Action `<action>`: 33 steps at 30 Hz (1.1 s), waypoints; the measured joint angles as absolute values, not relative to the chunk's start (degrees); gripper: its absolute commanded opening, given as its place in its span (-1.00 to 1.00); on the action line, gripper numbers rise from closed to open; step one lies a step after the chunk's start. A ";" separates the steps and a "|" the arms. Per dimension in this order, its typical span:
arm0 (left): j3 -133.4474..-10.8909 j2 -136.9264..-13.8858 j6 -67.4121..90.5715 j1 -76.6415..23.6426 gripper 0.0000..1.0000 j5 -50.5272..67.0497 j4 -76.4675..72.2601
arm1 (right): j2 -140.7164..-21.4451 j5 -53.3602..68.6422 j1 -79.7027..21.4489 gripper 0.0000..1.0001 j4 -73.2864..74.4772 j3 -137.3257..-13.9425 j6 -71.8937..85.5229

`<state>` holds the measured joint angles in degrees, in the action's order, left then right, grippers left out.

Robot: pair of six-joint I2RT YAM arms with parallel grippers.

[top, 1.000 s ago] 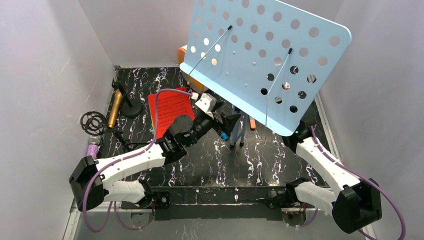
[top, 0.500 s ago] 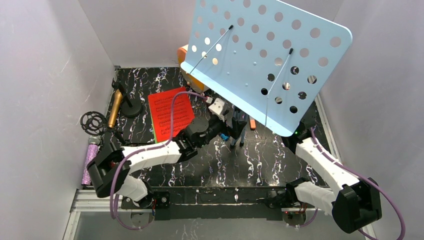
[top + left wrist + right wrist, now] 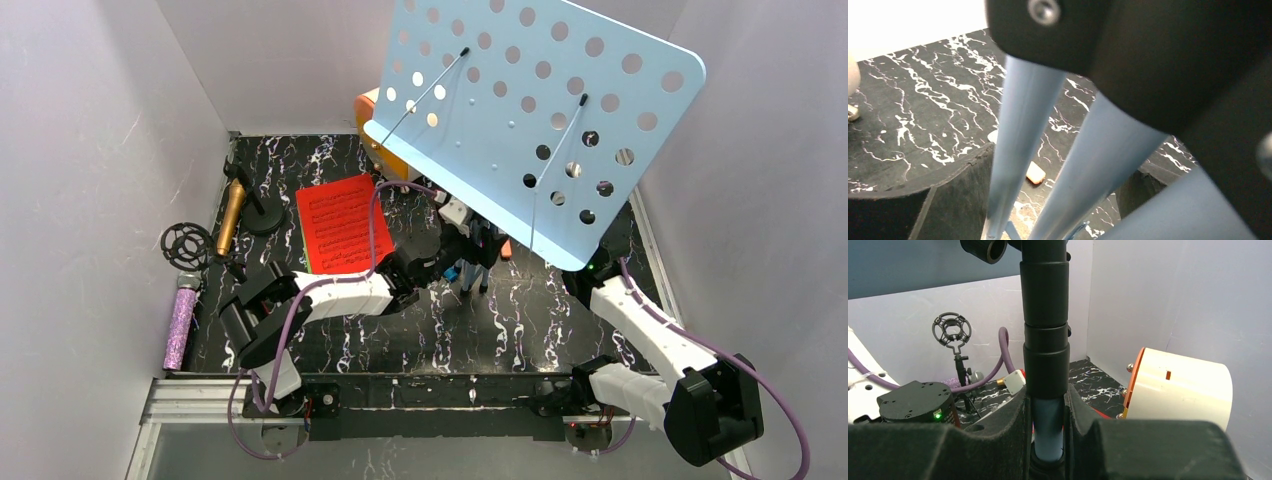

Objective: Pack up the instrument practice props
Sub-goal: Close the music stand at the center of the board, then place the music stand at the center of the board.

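The right gripper (image 3: 1048, 440) is closed tight on the pole (image 3: 1047, 425) of the pale-blue music stand (image 3: 520, 120). Its two dark pads press the pole from both sides, just under a black collar. It holds the stand upright.

The left gripper (image 3: 1058, 200) has its jaws wide apart. Two of the stand's blue legs (image 3: 1018, 150) sit between the pads. I cannot tell if the pads touch the legs. It does not look like it is squeezing them yet.

The stand is in the middle of the table (image 3: 430, 330). Its big holey plate tilts high over the back of it. I think the job now is folding the stand so it can be put away.

Packing has hardly begun. The red music sheet (image 3: 343, 225) lies flat on the table, just left of the stand. The gold microphone (image 3: 232, 218) lies near the left wall. The small black tripod (image 3: 186, 243) with the round ring stands near it. The purple microphone (image 3: 183, 320) lies along the left edge, closer to the arms. All of these need packing.

The one thing that could hold stuff is the round cream-and-orange cabinet (image 3: 1178, 385). It sits at the back, mostly hidden behind the blue plate from above. From the right wrist I see only its outside. I cannot see anything in it.
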<state>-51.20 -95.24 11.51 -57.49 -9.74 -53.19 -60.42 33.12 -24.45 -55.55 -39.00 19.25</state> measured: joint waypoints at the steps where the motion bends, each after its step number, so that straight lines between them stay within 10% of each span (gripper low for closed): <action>1: -51.24 -95.33 11.44 -57.47 0.31 -10.00 -53.32 | -60.36 32.95 -24.47 -0.97 -55.57 -38.92 19.25; 12: -51.24 -94.87 8.36 -57.41 -0.62 -6.44 -52.80 | -58.76 29.67 -24.91 -0.97 -52.21 -38.83 19.55; 33: -48.34 -88.84 26.17 -58.15 -0.96 9.02 -33.10 | -50.33 7.57 -25.10 -0.97 -32.38 -30.87 33.43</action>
